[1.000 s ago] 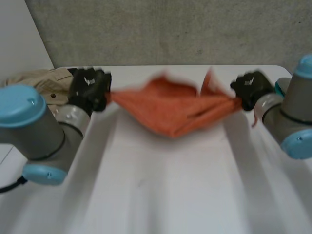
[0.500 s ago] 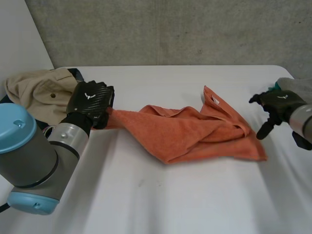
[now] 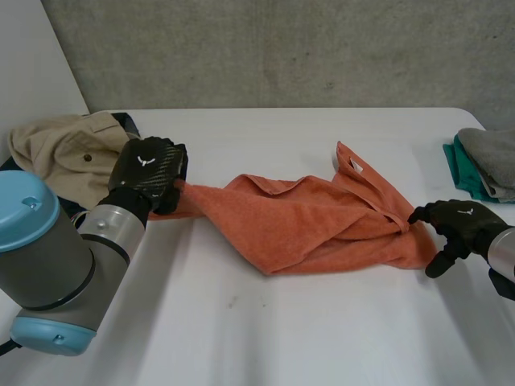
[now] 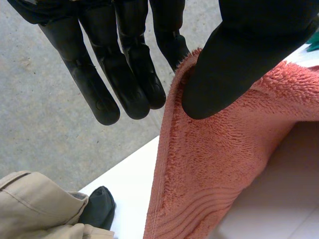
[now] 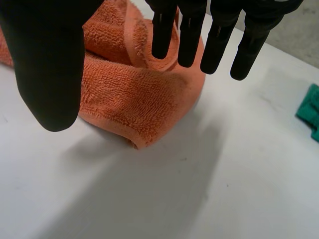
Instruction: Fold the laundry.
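**Head view.** An orange towel lies crumpled across the middle of the white table, stretched lengthwise between the two hands. The left hand holds the towel's left corner, which rises off the table to meet it. The right hand sits low at the towel's opposite end with its fingers apart, beside the cloth's edge. A beige garment is heaped behind the left hand. A folded grey-and-green stack rests at the table's far right edge.

**Left wrist view.** The left hand pinches the towel. The thumb presses on the terry face near the hemmed edge, and the cloth passes between it and the straight fingers. The beige garment lies beyond the fingertips, with a small dark item (not identifiable) beside it.

**Right wrist view.** The right hand is spread and holds nothing. Its straight fingers and thumb are well apart above the towel's folded end, which rests on the table. A green cloth lies off to one side, well apart from the towel.
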Motion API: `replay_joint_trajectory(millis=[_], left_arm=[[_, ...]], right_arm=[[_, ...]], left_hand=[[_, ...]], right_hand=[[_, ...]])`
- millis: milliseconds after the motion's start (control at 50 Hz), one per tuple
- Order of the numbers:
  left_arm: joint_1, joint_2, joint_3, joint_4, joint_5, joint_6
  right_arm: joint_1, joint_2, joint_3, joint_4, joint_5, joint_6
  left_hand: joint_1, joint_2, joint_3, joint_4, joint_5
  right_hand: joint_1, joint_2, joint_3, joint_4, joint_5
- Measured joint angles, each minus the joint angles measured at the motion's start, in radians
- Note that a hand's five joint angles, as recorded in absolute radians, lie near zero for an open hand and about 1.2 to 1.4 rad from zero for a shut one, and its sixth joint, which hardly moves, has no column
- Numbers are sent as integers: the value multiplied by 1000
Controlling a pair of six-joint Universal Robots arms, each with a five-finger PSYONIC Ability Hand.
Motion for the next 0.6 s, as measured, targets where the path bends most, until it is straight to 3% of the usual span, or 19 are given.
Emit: replay_joint_trajectory(millis=[320,460,600], left_arm=[[0,-6,-4,-1,1,0],[0,-6,-4,-1,0,0],[0,39,7,-14,0,6]], right_arm=[[7,84,-3,-147,-10,-75],[9,130,-30,-168,-4,-110],[9,108,-58,-165,16,-131]], left_hand=[[0,0,0,0,0],[0,0,0,0,0],[0,0,0,0,0]], right_hand=[[161,183,168,159,154],[675,763,736,729,699],[675,771,763,765,708]])
